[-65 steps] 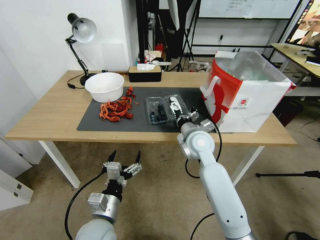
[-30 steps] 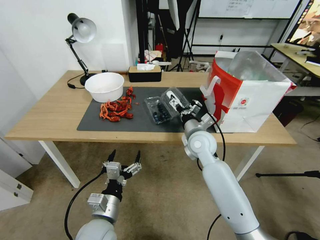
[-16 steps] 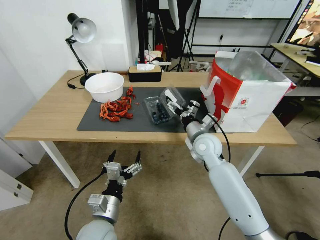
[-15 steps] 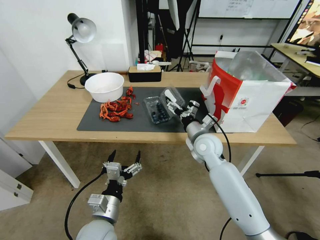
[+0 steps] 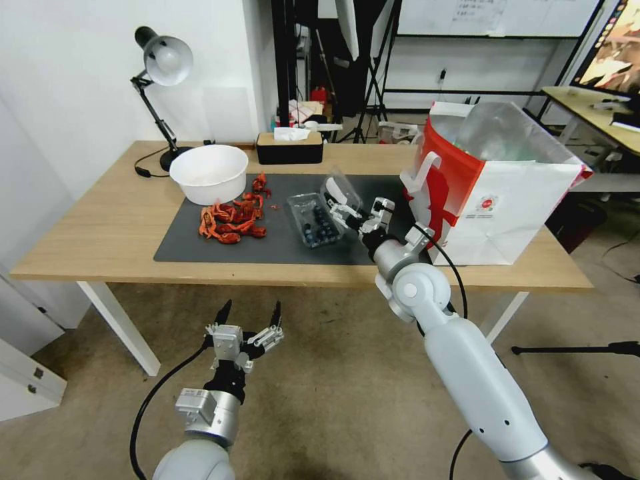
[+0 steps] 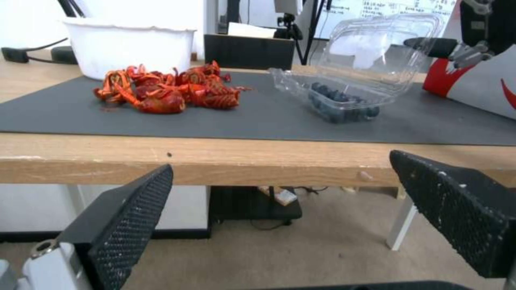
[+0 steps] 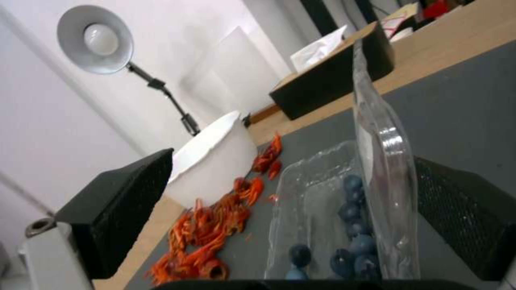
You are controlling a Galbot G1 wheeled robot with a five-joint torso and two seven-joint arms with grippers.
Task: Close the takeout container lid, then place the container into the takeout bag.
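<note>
- The takeout container [image 5: 315,223] is seen lying on the dark mat [image 5: 200,243] on the surface [image 5: 100,227], between the heap of red crayfish [image 5: 233,217] and the takeout bag [image 5: 493,187], with dark blueberries in its tray.
- The lid [image 5: 341,190] is seen raised on its hinge, standing close to upright over the tray; it is not yet shut.
- The right gripper [image 5: 363,215] is placed at the bag-side of the lid, its jaws spread with the lid's edge lying between them in the right wrist view; whether the plastic is actually touched cannot be told.
- The left gripper [image 5: 250,313] is held low in front of the surface's near edge, well apart from the container, its jaws spread and empty.
- The takeout bag is seen standing open on the right end of the surface, its silvery lining exposed, with nothing of the container inside it.
- Of the 2 steps, the 1st is judged roughly half done: the lid must be swung down and pressed shut.
- The 2nd step, the lifting of the closed container into the bag, is judged wholly left to do.
</note>
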